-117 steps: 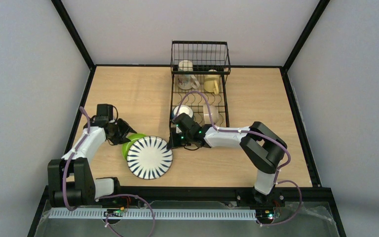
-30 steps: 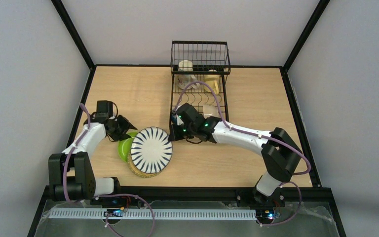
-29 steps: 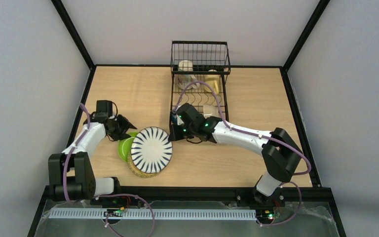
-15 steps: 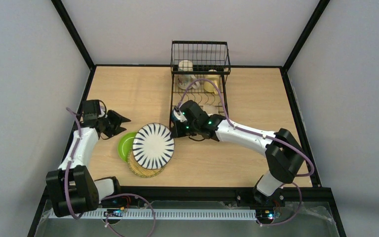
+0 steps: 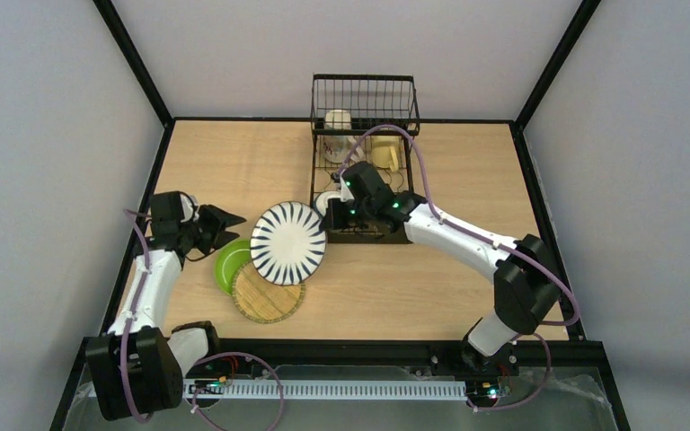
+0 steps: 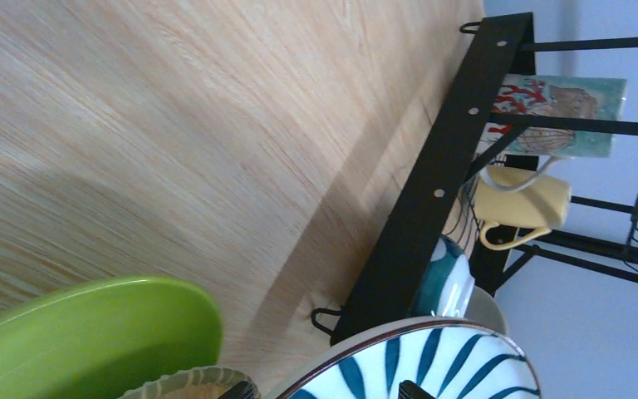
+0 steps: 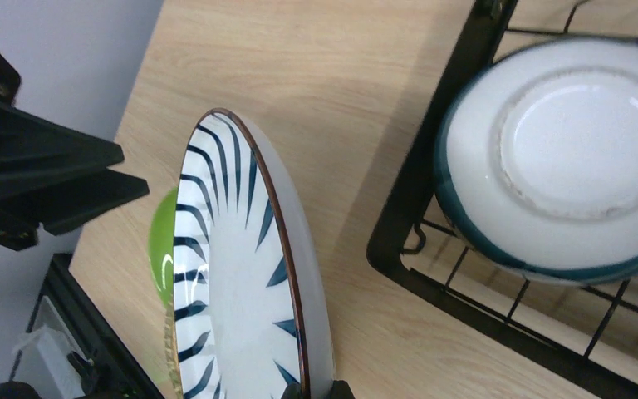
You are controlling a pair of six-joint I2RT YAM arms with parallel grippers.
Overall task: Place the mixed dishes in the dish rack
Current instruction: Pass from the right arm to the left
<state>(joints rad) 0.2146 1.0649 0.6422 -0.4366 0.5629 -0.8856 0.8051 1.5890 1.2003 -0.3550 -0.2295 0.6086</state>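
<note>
Top camera: the right gripper (image 5: 326, 228) clamps one striped plate (image 5: 288, 243) by its rim, tilted, face up-left, off the dish rack (image 5: 364, 90)'s front-left corner; the left gripper (image 5: 225, 224) gapes empty. Left wrist: one green plate (image 6: 91, 341), two mugs (image 6: 523, 204). Right wrist: one racked bowl (image 7: 565, 158), base showing.

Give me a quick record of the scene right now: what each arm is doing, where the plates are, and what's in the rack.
right jaws: shut on striped plate, tilted, beside dish rack
left jaws: open, empty, beside green plate
on table: green plate, yellow plate
in dish rack: blue bowl, patterned mug, yellow mug
</note>
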